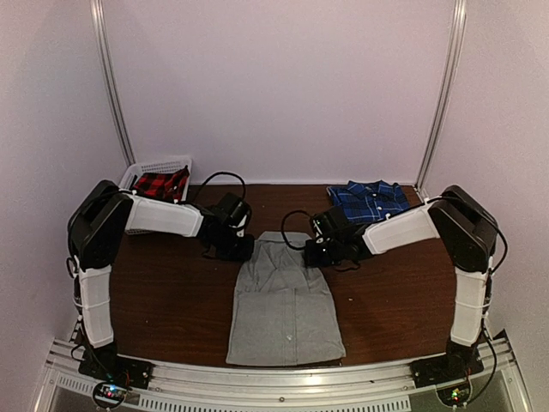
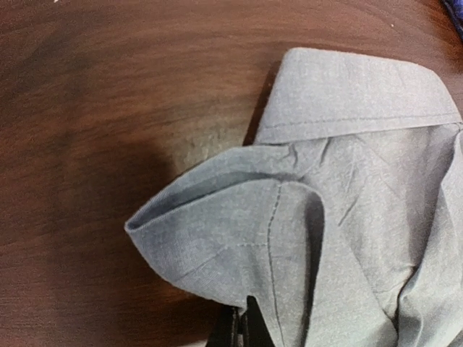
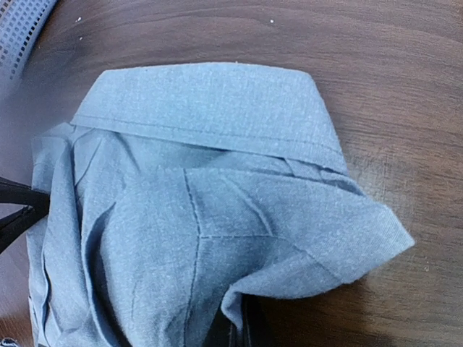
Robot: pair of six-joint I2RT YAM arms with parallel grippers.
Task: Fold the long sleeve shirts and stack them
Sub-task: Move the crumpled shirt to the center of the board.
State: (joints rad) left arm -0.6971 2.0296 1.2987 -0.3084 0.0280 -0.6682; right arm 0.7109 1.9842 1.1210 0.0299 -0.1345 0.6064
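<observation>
The light grey long sleeve shirt (image 1: 283, 305) lies lengthwise on the table's middle, collar at the far end. My left gripper (image 1: 242, 248) is shut on its left shoulder corner, and the fabric (image 2: 239, 231) bulges up over the closed fingertips (image 2: 246, 325). At the right shoulder my right gripper (image 1: 314, 253) is shut on the other corner, where a fold of cloth (image 3: 304, 238) drapes over its tips (image 3: 242, 329). The collar (image 3: 210, 101) lies flat beyond both grips. The dark blue plaid shirt (image 1: 369, 200) rests folded at the back right.
A white basket (image 1: 137, 172) holding red plaid cloth (image 1: 161, 184) stands at the back left. Brown tabletop (image 1: 171, 300) shows on both sides of the grey shirt. Black cables loop behind both wrists. The metal rail (image 1: 283, 378) runs along the near edge.
</observation>
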